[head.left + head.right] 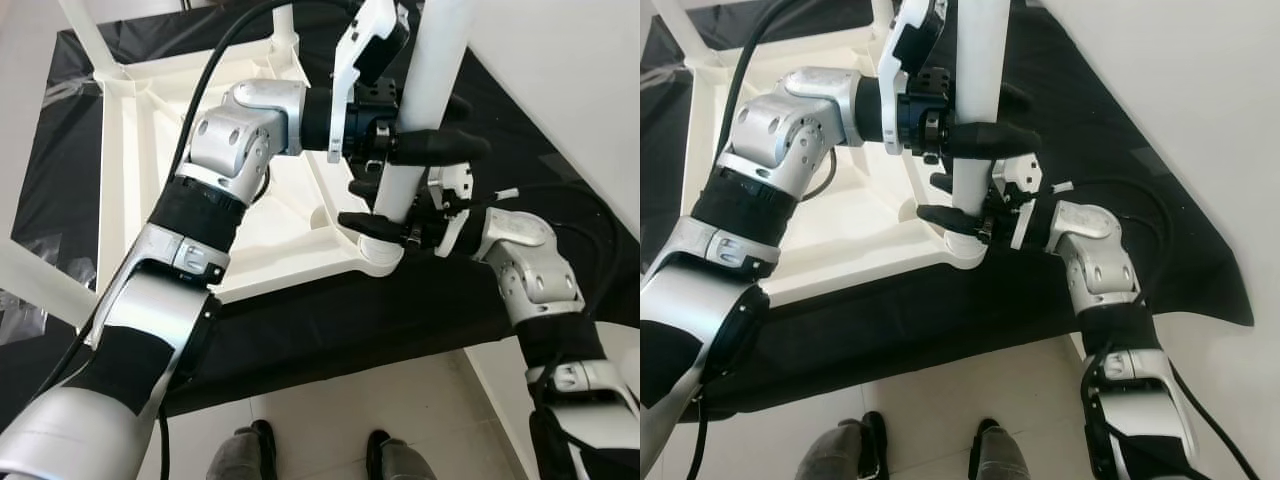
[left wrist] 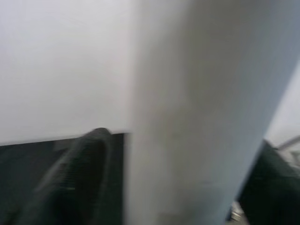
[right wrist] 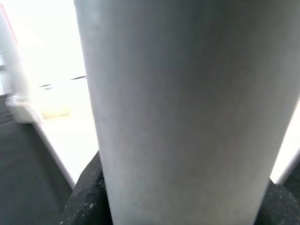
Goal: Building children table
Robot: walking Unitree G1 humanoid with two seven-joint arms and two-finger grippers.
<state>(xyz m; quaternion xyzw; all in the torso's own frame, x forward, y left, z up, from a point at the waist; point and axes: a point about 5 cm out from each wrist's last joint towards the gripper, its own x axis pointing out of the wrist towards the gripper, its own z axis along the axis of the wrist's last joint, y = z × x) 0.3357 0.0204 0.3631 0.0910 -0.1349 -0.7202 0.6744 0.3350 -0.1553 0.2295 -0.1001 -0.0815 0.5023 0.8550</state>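
White plastic table leg (image 1: 425, 110), smooth and round, stands upright between both sets of fingers, its top cut off. Left gripper (image 1: 420, 140) clamps it higher up; right gripper (image 1: 385, 215) clamps it just above the corner socket of the upturned tabletop (image 1: 270, 240). Both wrist views blur.

black sheet (image 1: 330, 320), pale tiled floor (image 1: 330, 410), white wall (image 1: 1160, 110)
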